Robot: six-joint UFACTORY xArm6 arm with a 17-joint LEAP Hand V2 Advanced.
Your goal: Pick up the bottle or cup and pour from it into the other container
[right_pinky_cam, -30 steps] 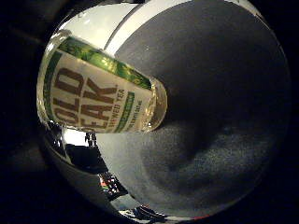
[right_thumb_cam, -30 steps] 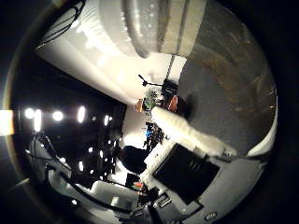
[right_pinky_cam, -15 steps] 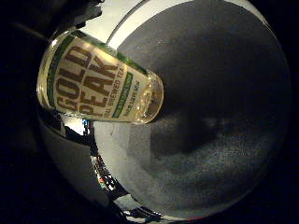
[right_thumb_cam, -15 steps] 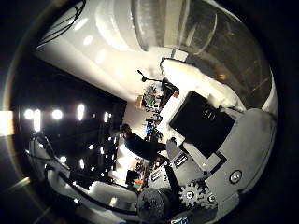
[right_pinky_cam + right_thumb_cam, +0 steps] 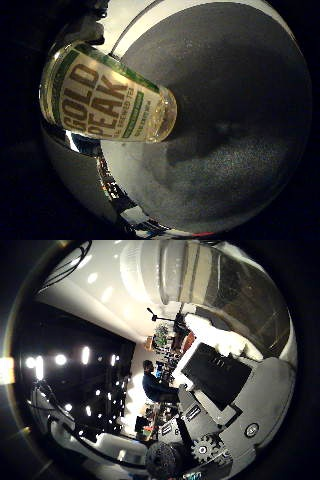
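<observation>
A clear bottle (image 5: 105, 95) with a green and white label and pale liquid lies close against the palm in the right little finger side palm view, above a grey mat (image 5: 230, 110). In the right thumb side palm view the bottle's clear body (image 5: 190, 280) fills the edge. My hand (image 5: 220, 380), of white, black and geared parts, curls its fingers in against it.
The grey mat lies on a white table (image 5: 135, 20). The right thumb side palm view looks out into a dim room with ceiling lights (image 5: 60, 362) and distant furniture.
The fingers have moved in the right thumb side palm view and closed towards the bottle. The picture of the bottle has shifted a little against the mat.
</observation>
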